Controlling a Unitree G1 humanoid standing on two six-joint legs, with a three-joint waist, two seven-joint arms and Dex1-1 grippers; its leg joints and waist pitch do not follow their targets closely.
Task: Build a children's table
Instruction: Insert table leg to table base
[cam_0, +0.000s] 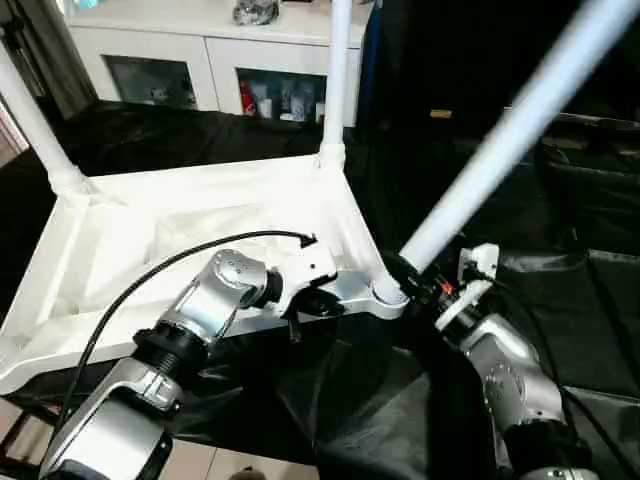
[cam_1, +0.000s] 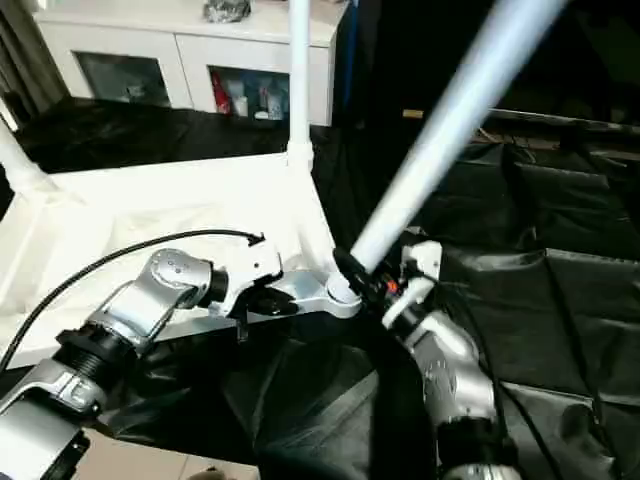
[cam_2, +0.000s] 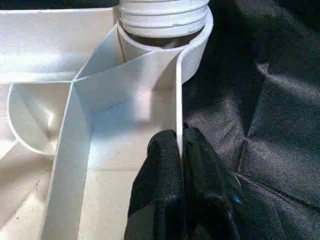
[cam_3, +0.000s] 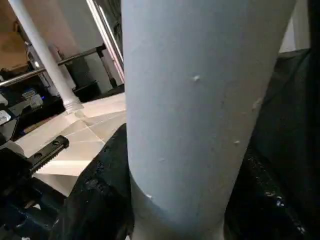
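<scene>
**White plastic on black cloth**

The tabletop (cam_0: 200, 215) and its tube legs (cam_0: 520, 120) are plain white. The table (cam_0: 560, 300) wears wrinkled black drape. Silver forearms (cam_0: 215, 295) end in black claw fingers (cam_2: 165, 195). The cabinet (cam_0: 200, 50) behind is white.

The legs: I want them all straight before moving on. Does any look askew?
Yes. The leg in the near right corner socket, held by the right gripper, leans steeply away from the tabletop. The two far legs stand much closer to upright.
</scene>
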